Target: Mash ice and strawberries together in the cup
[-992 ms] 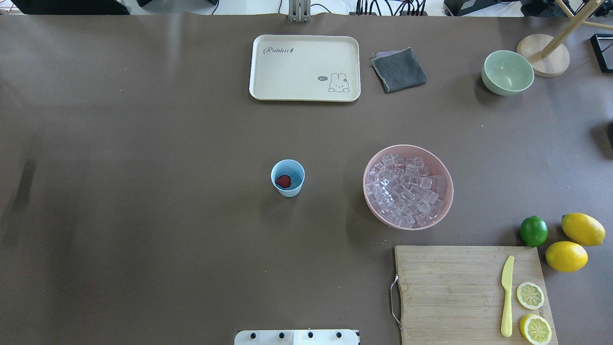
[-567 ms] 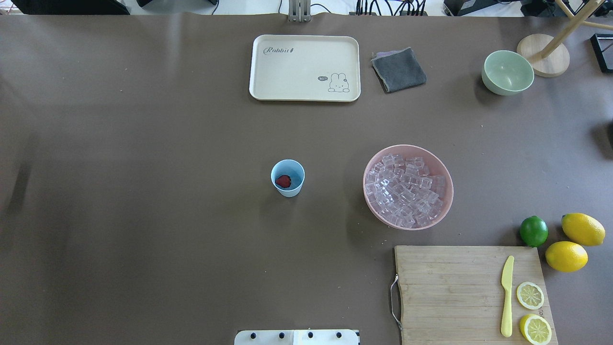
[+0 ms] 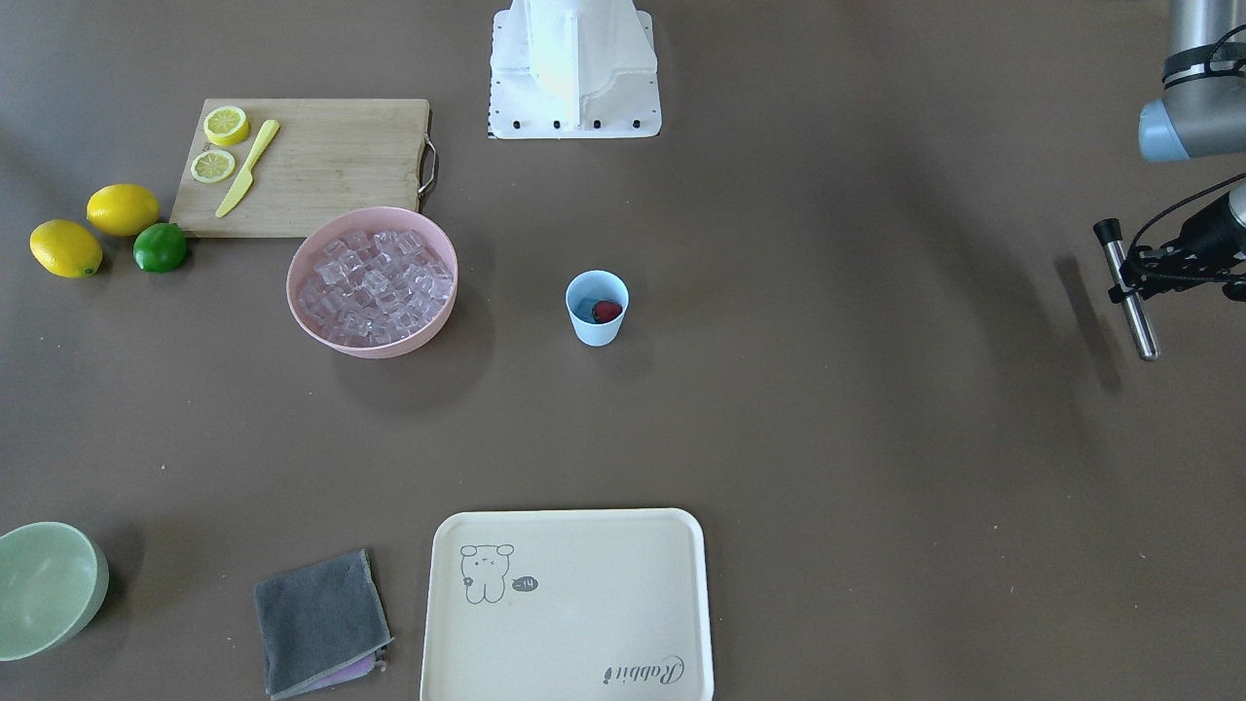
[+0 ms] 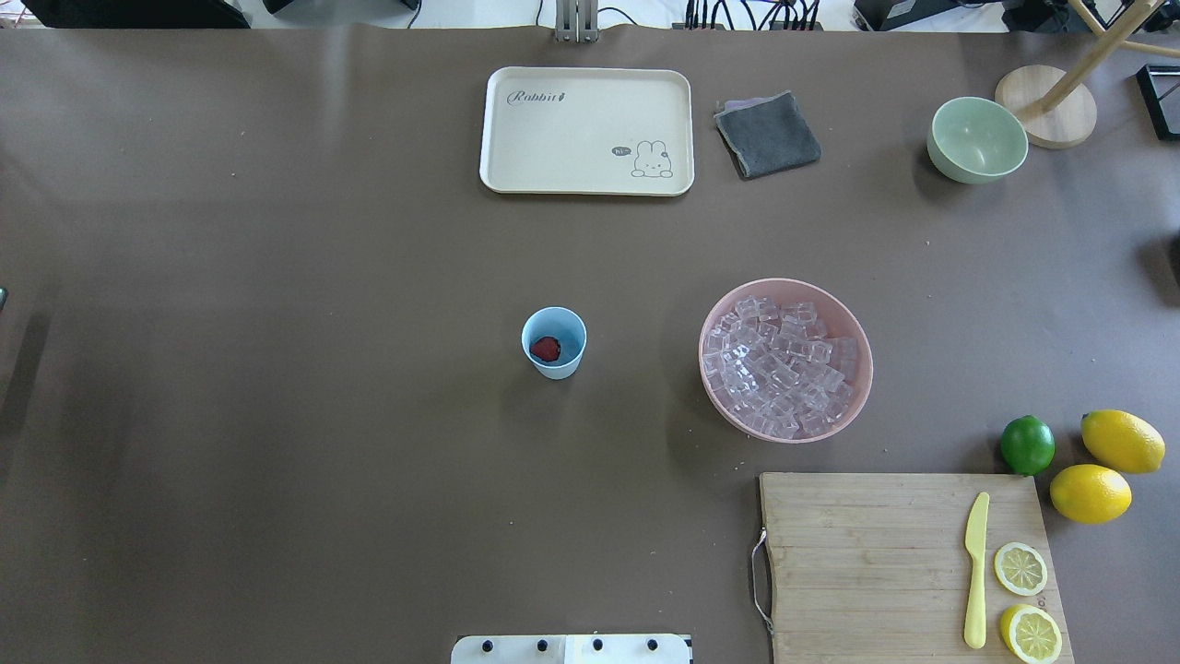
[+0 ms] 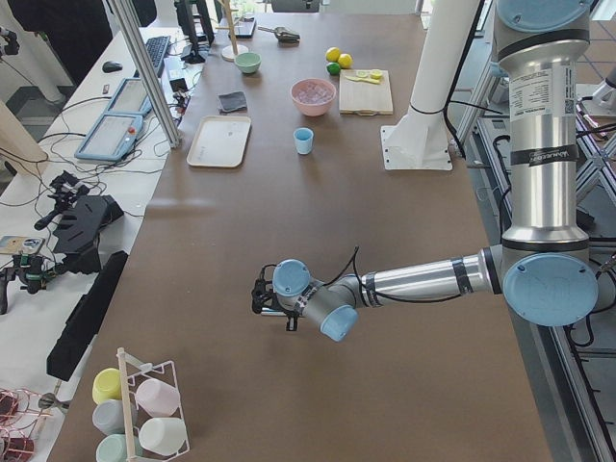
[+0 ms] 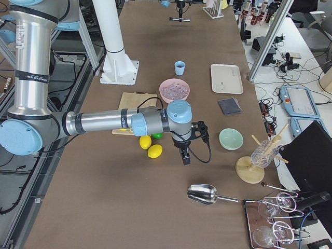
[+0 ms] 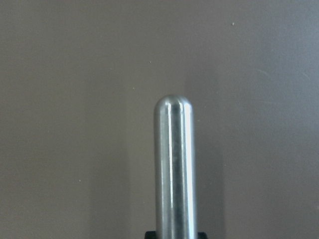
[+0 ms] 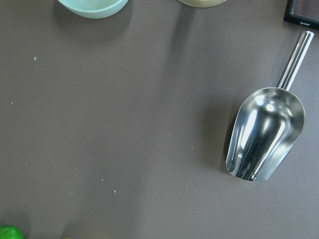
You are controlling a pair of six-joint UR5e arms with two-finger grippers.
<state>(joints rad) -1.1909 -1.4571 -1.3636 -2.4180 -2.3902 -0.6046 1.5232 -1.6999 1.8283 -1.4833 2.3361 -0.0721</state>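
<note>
Big brown mat-covered table (image 4: 277,415), lab clutter round the edges. Way out on the left, the left gripper (image 3: 1127,282) was clamped tight on a polished steel muddler rod (image 3: 1141,326), held level just over the table, I'd guess so it could be laid down. Mid-table stood the small pale-blue plastic cup (image 4: 558,371) with the little red strawberry (image 4: 546,349) lying in it, and no ice that I could make out. The clear ice cubes (image 4: 779,369) sat heaped in the wide pink bowl (image 4: 830,293) off to its right. Nothing lay between rod and cup. Further right, the right gripper (image 6: 184,153) hung near a shiny metal scoop (image 8: 264,134) lying on the mat; couldn't tell how its jaws stood.
</note>
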